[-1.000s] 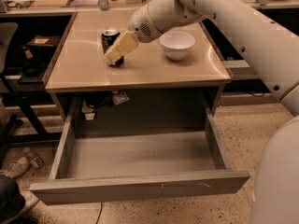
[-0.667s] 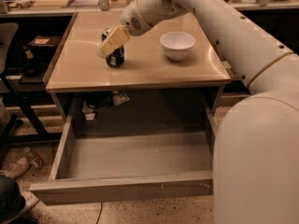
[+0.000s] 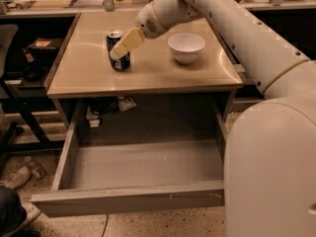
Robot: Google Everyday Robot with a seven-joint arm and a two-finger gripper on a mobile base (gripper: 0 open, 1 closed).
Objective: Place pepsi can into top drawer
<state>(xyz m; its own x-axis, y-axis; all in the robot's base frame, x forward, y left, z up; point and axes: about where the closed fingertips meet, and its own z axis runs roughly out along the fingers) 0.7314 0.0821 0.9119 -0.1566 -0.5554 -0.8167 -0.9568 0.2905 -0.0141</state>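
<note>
Reaching down-left over the bench (image 3: 148, 78), your arm has the gripper (image 3: 121, 48) at the pepsi can (image 3: 121, 63), upright left of the white bowl (image 3: 186, 47); you cannot tell its grip. Below, the top drawer (image 3: 143, 164) sits open.

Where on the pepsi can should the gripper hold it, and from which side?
Probably grip the pepsi can at mid-body, across its round sides, coming from the side of the white bowl, where the gripper is now. The can stands upright on the table, apart from the bowl.
</note>
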